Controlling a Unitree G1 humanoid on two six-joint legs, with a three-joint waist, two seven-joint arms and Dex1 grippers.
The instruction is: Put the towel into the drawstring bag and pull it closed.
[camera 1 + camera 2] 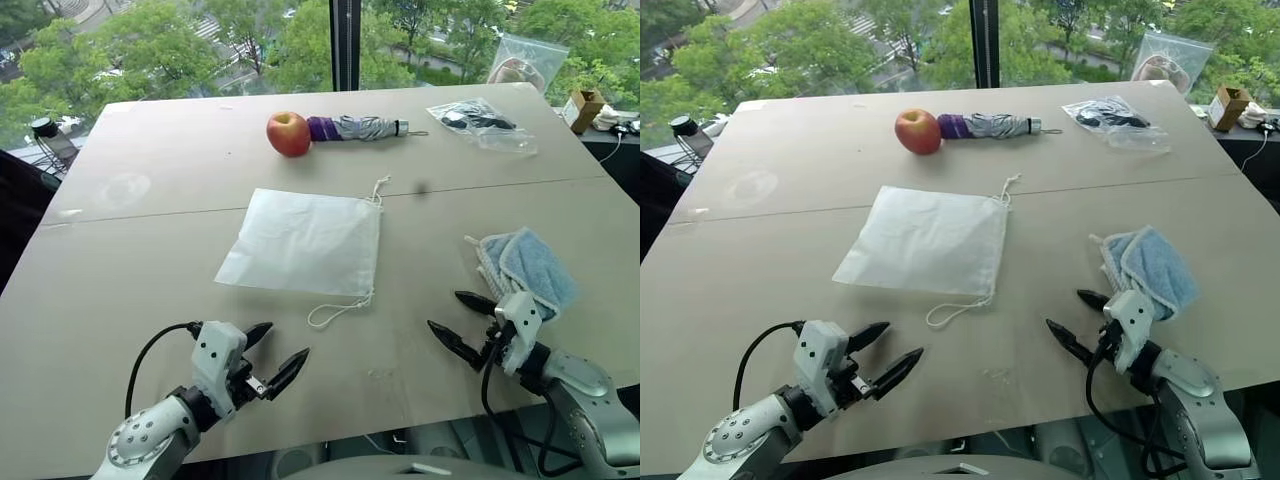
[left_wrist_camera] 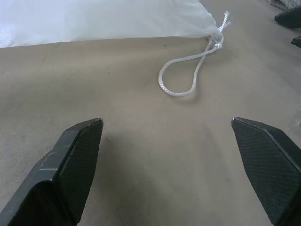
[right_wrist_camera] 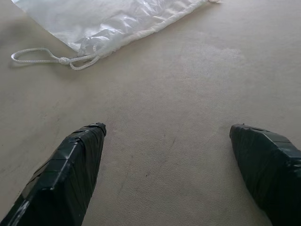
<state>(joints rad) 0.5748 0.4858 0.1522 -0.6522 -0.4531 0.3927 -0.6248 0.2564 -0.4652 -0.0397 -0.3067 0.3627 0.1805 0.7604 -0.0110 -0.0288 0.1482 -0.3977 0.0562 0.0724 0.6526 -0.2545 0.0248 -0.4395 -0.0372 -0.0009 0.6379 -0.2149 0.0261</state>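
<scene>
I see the towel [image 1: 535,265] lying crumpled on the bench [image 1: 130,280] at my right, just beyond the right hand [image 1: 462,322]; the bag [image 1: 305,242] lies flat in the middle, well apart from the towel, ahead of both hands; the left hand [image 1: 268,358] hovers over the near edge, its fingers spread wide and holding nothing; the right hand is likewise wide open and empty, nothing between its fingers but bare bench.

I judge the towel light, soft and limp; it will sag and fold under any grip, so a pinch on the raised fold nearest the right hand should lift it whole; its fluffy pile ought not to slip. The bag looks thin, slick and almost weightless; it will likely slide on the bench if pushed, so one hand must pin or lift the mouth hem while the other feeds the towel in.

The bag is roughly square with no strong long axis; its mouth runs along the side facing my right, towards the towel, with one cord loop [image 1: 338,310] trailing off the near corner and a knotted cord end [image 1: 378,188] at the far corner; those cords are what I would pull to close it.
</scene>
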